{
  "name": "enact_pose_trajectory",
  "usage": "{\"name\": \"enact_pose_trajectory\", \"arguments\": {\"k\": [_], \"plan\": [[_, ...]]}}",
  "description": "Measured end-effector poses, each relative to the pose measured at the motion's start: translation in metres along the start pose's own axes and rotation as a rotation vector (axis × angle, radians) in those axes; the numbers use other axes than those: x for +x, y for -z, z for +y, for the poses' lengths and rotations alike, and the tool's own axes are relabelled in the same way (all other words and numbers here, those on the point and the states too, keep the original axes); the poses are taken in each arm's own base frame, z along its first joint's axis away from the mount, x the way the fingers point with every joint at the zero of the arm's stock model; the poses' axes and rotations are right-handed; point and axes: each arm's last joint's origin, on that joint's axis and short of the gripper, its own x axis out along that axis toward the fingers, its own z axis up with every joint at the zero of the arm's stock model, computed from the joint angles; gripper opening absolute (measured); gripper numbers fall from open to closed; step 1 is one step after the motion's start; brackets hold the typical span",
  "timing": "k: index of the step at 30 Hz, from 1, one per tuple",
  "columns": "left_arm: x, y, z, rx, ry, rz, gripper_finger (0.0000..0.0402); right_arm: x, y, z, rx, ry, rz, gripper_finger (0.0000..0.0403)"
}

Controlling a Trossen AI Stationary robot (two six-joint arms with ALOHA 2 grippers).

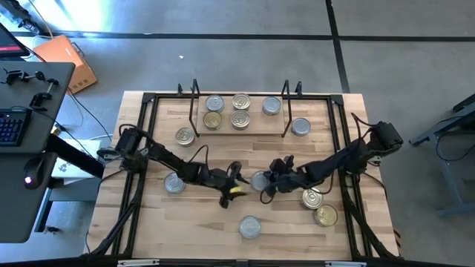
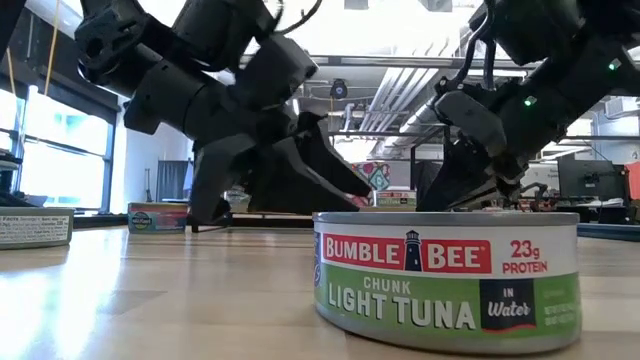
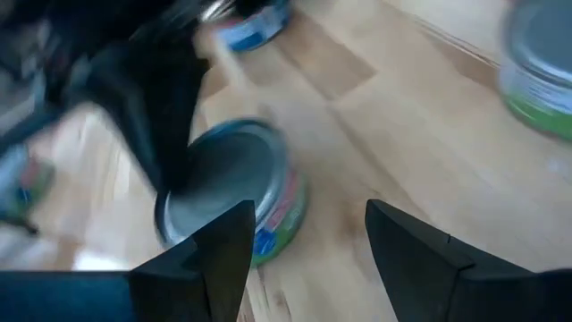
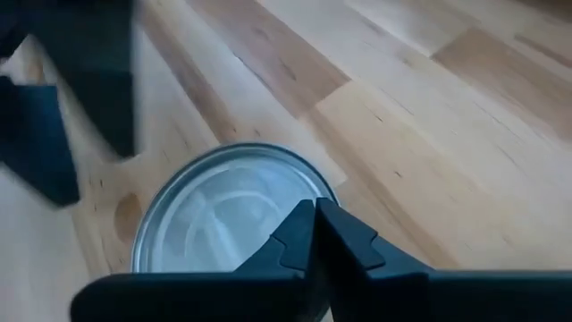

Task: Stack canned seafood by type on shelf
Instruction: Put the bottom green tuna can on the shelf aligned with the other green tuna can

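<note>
step: re-approach on the squat silver-topped round tin (image 1: 259,180), mid-table, well in front of the low light-wood shelf with black metal uprights (image 1: 256,130)
right gripper (image 4: 315,213): fingers clenched together over that tin's lid, holding nothing
left gripper (image 3: 308,237): fingers parted and empty, just beside the same tin
shelf: five tins already on it
next: right fingers likely need to part, then straddle the tin's rim

An orange box (image 1: 65,61) lies on the floor beside a dark desk (image 1: 30,148) with a keyboard (image 1: 9,126).
</note>
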Motion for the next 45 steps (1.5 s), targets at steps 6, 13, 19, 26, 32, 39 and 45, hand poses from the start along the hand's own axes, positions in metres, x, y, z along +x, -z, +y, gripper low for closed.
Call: {"name": "enact_pose_trajectory", "arguments": {"k": [6,13,19,26,32,39,45], "plan": [[0.001,-0.004,-0.004,0.281,-0.013,-0.04,0.0207,0.003,0.001,-0.006,0.065,-0.003,0.03,0.0003],[0.011,0.001,-0.004,0.438,-0.094,-0.03,0.0219,0.006,-0.002,-0.011,0.12,-0.012,0.059,0.0001],[0.015,0.001,-0.005,0.356,-0.107,-0.016,0.0227,0.005,-0.007,-0.008,0.103,-0.052,0.016,0.0],[0.015,0.001,-0.006,0.339,-0.095,-0.015,0.0227,0.004,-0.01,-0.009,0.127,-0.042,0.012,0.0],[0.015,0.0,-0.005,0.385,-0.101,-0.02,0.0227,0.007,-0.01,-0.015,0.184,0.001,0.024,0.0],[0.015,0.0,-0.005,0.39,-0.105,-0.019,0.0227,0.01,-0.013,-0.021,0.228,0.032,0.033,0.0],[0.015,0.001,-0.004,0.388,-0.109,-0.015,0.0227,0.005,-0.017,-0.021,0.215,0.03,0.006,0.0]]}}
